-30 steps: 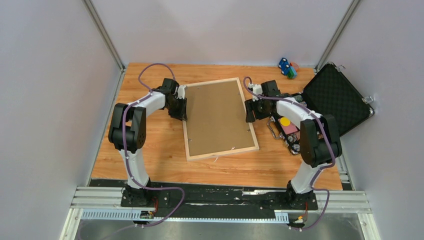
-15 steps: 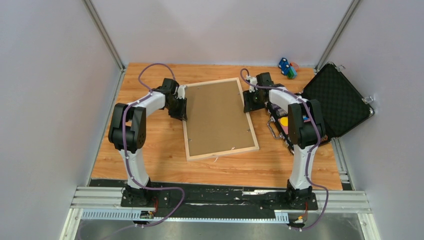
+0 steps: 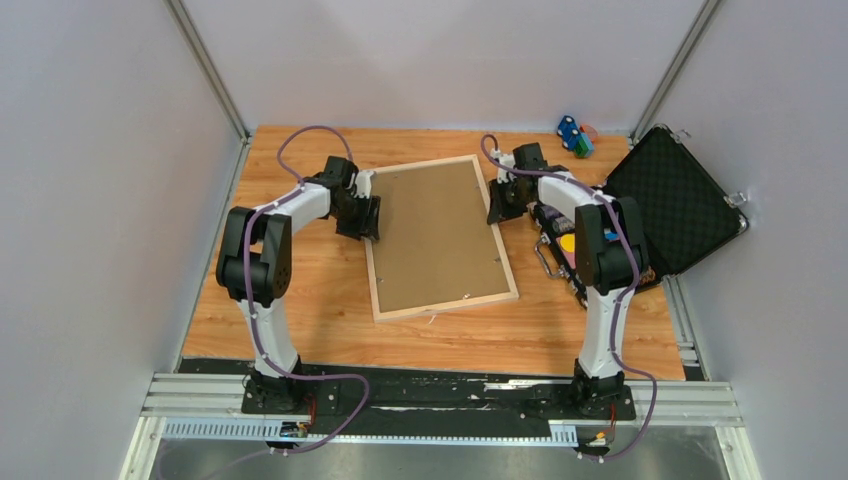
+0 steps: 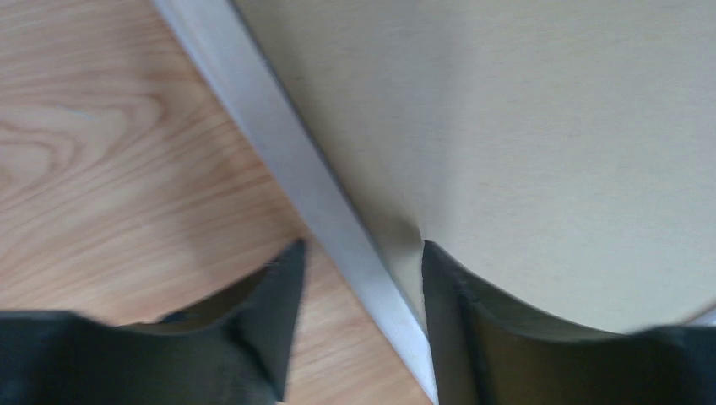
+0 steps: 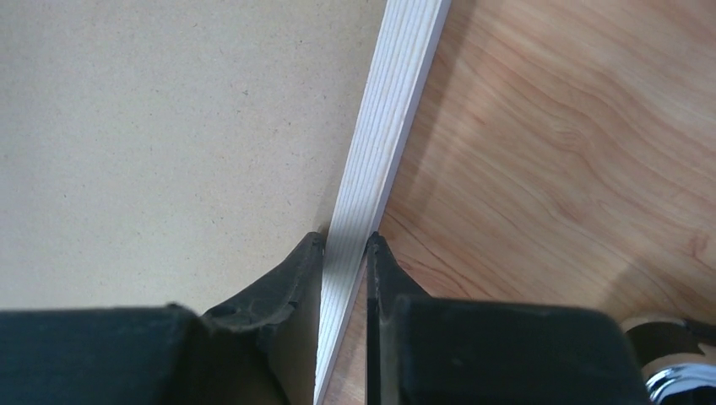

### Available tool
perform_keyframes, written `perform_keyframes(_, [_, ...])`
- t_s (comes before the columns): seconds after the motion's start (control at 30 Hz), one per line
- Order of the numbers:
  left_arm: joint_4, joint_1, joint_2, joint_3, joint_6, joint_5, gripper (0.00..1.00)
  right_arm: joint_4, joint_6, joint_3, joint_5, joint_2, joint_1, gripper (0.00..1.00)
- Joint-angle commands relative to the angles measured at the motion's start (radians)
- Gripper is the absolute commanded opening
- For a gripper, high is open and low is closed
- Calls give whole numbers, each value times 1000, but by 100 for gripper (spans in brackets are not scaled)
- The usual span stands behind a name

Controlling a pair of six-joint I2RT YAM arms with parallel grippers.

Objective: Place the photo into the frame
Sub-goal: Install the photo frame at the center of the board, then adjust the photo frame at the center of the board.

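Right wrist: right end effector (image 5: pixel 344 245) pinches the frame (image 5: pixel 398 101); left wrist: left end effector (image 4: pixel 361 253), spread, straddles its other edge.

Wood-grain table (image 3: pixel 300 325) enclosed by a plain pale grey left wall (image 3: pixel 100 200), far wall (image 3: pixel 440 60) and right wall (image 3: pixel 785 120), a metal post (image 3: pixel 206 65) at the far left corner and a second post (image 3: pixel 676 65) at the far right, a black strip (image 3: pixel 440 370) and aluminium rails (image 3: pixel 450 410) along the near edge, lighting even.

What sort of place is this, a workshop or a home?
Probably a robot test booth: plain grey walls enclose one wooden table, with a left arm and right arm bolted to a metal rail at its near edge.
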Motion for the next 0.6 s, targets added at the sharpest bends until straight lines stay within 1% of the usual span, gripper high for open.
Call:
perform_keyframes(0.0, [-45, 2, -45, -23, 70, -44, 74, 30, -130, 53, -59, 35, -8, 0])
perform_keyframes(0.03, [-47, 5, -56, -23, 71, -48, 87, 28, -152, 60, -71, 40, -8, 0])
perform_keyframes(0.07, [-52, 8, -69, -19, 74, -48, 96, 25, -170, 66, -82, 45, -8, 0])
perform_keyframes(0.1, [-57, 15, -76, -14, 77, -47, 98, 20, -187, 75, -96, 51, -9, 0])
perform_keyframes(0.23, [-112, 52, -118, 34, 118, -36, 100, -20, -277, 133, -147, 83, -9, 0])
perform_keyframes(0.37, [-160, 88, -175, 72, 206, -65, 100, -93, -377, 242, -220, 135, -7, 0])
perform_keyframes(0.47, [-179, 102, -234, 69, 266, -94, 100, -155, -453, 311, -281, 173, 0, 0])
perform_keyframes(0.57, [-191, 102, -277, 34, 336, -121, 100, -189, -513, 345, -303, 202, 26, 0])
